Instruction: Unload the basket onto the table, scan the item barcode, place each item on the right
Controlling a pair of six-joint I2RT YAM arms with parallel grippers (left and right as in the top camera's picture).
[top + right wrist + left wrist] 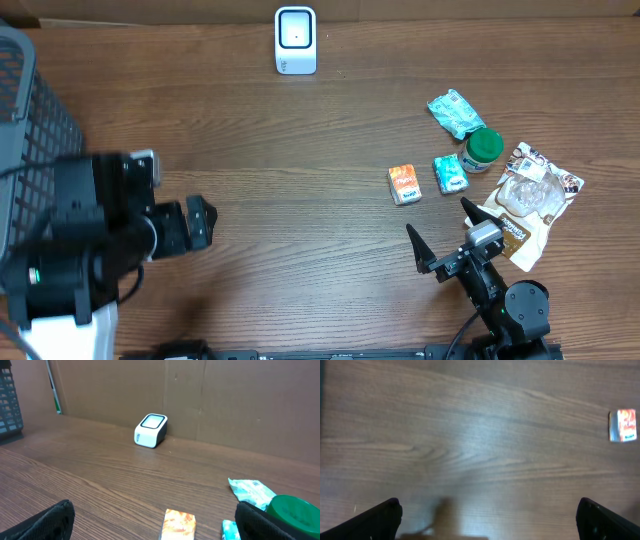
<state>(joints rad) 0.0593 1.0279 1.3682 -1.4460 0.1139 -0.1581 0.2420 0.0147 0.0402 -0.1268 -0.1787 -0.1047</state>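
Scanner (295, 40) window faces upward; orange packet (404, 184) lies lengthwise front-to-back.

1. A brown wood-grain table top (300, 180) fills the overhead view, its darker streaks running left to right. The left wrist view shows the same grain close up (470, 435), with a pale sheen of light across it.
2. A dark mesh basket with a grey rim (40, 120) stands at the table's left edge, only partly in frame. In the right wrist view its grid wall shows in the upper left corner (10, 400).
3. A plain brown cardboard wall (225, 400) stands upright along the table's far edge, with one vertical seam in it.
4. A thin pale rod with a green lower end (53, 390) stands almost upright against the cardboard, near the basket.
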